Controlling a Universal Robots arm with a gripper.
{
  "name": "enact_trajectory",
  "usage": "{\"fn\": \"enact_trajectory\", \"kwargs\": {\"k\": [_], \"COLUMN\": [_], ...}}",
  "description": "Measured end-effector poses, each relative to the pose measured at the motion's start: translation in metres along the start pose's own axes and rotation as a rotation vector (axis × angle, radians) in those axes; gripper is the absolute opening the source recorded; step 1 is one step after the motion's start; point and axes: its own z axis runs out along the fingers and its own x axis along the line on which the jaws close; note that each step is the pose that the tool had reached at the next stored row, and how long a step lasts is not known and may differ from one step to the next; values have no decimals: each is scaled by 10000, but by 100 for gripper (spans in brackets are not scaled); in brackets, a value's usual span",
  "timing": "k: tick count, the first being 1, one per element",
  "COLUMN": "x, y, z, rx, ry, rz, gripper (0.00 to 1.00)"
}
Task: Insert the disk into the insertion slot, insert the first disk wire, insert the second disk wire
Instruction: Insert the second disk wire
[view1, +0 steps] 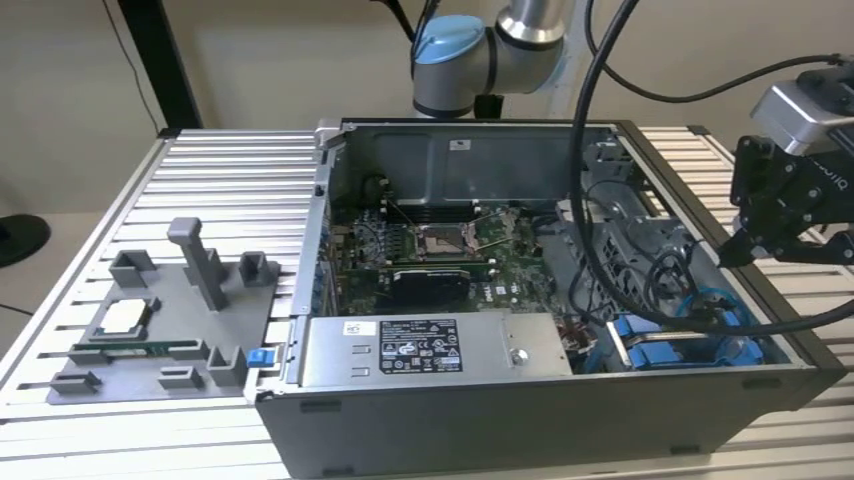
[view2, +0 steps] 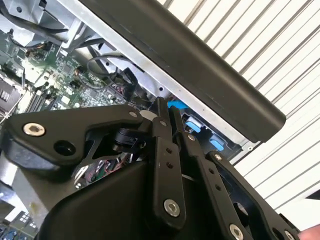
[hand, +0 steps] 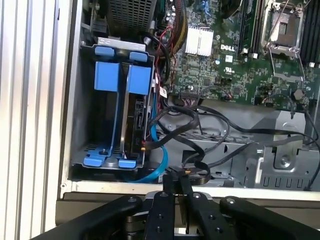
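In the first wrist view the disk (hand: 135, 117) stands on edge in its blue caddy (hand: 138, 80), inside the drive cage at the corner of the open computer case (view1: 534, 420). A second blue caddy (hand: 106, 77) stands beside it. A blue wire (hand: 161, 152) and black wires (hand: 172, 116) run to the disk's exposed end; I cannot tell how they seat. My gripper (view1: 745, 250) hangs over the case's wall at the exterior view's right, above the cage. Its fingers (hand: 164, 200) are closed on the end of a black cable. The second wrist view shows the gripper (view2: 163, 109) the same way.
A grey labelled power-supply box (view1: 427, 350) lies along the case's near side beside the blue caddies (view1: 667, 350). The motherboard (view1: 441, 250) fills the middle. Thick black cables (view1: 627, 270) loop over the case. A grey fixture (view1: 160, 320) with parts sits on the slotted table at the exterior view's left.
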Motion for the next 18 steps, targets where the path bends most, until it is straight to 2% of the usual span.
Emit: {"fn": "enact_trajectory", "kwargs": {"k": [9,18], "x": [27,53], "y": [155,306], "z": [-113,-139], "rx": [4,3], "ry": [-41,-44], "rz": [1,0], "gripper": [0,0]}}
